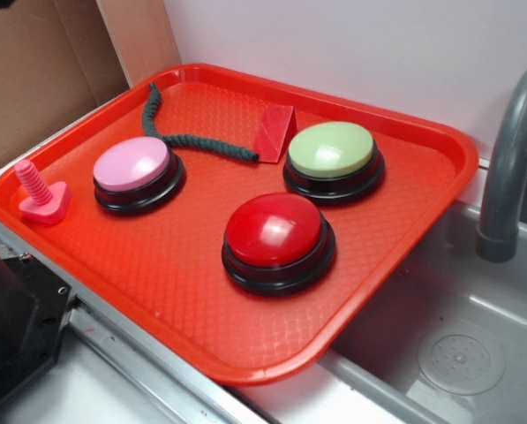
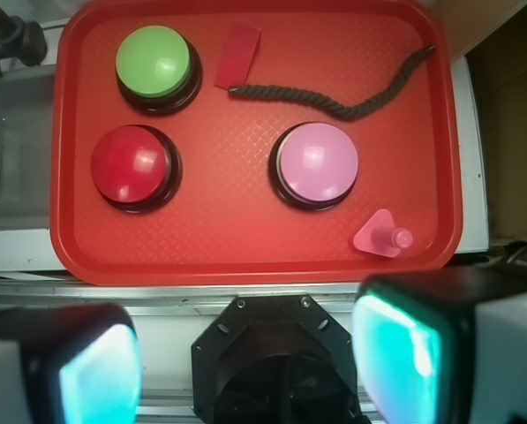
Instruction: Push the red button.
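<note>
Red button [image 2: 132,164] is sitting ahead and left of our end effector [image 2: 245,371], well apart. We are hovering with fingers [image 2: 100,375] spread, gripping nothing.

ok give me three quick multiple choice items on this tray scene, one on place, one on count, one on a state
1. What does the dark rope end beside?
A. the red wedge
B. the pink bolt
C. the faucet

2. How many dome buttons sit on the tray?
A. two
B. three
C. four

3. How does the gripper stand to the red button?
A. pressing it
B. clamped on it
C. open, clear of it

Key: 1 A, the rope's end meets the wedge. 2 B, pink, green and red. 3 C, the wrist view shows its fingers spread apart, off the tray.
</note>
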